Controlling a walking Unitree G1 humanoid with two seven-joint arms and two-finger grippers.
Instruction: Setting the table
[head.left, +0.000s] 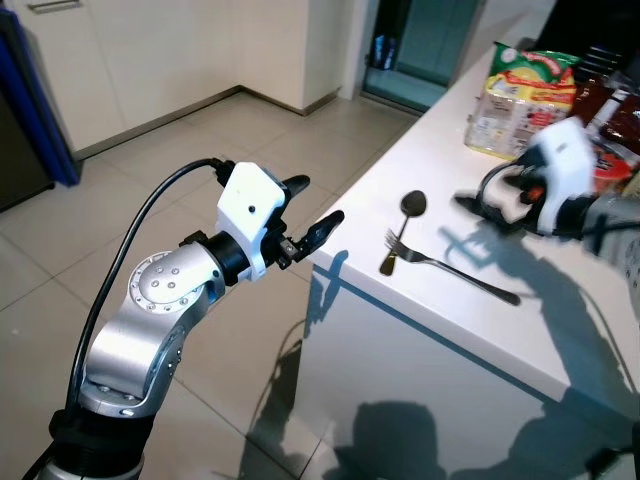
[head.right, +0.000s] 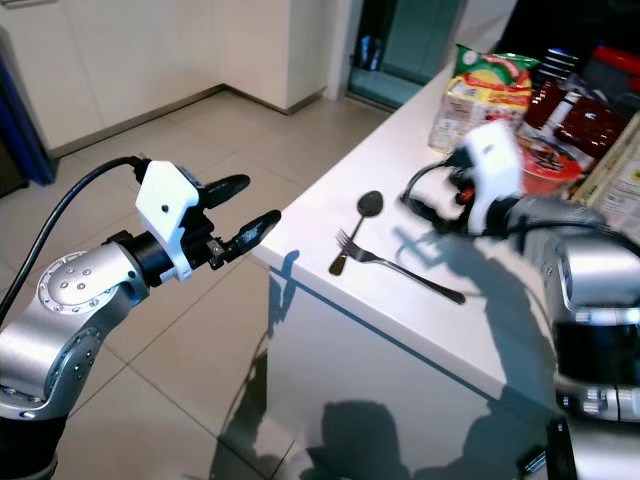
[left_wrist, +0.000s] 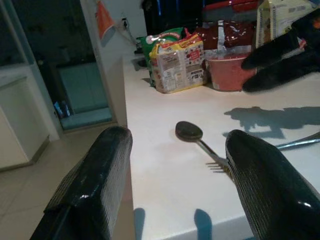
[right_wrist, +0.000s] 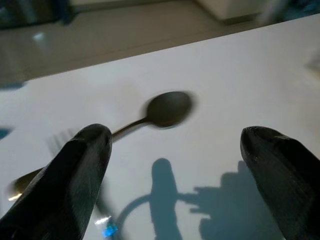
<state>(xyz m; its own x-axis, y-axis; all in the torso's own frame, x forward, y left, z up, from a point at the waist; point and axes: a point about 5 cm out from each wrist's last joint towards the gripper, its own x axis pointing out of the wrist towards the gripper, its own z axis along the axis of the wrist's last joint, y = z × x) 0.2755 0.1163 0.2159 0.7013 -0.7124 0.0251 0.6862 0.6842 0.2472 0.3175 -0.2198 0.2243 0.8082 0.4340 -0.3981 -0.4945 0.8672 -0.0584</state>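
A dark spoon (head.left: 402, 232) and a silver fork (head.left: 455, 268) lie crossed near the front corner of the white table (head.left: 440, 150). The fork's tines rest by the spoon's handle. My left gripper (head.left: 315, 207) is open and hovers over the floor just off the table corner, pointing toward the cutlery. In the left wrist view the spoon (left_wrist: 189, 131) shows between its fingers (left_wrist: 100, 180). My right gripper (head.left: 480, 205), blurred, is open above the table just beyond the spoon's bowl. The spoon (right_wrist: 167, 109) lies ahead of its fingertips (right_wrist: 85, 155). Neither gripper holds anything.
A yellow-green noodle packet (head.left: 520, 100) and red food packages (head.left: 610, 110) stand at the table's far end. Beige tiled floor (head.left: 150, 180) lies to the left of the table, with cabinets and a doorway (head.left: 420, 40) beyond.
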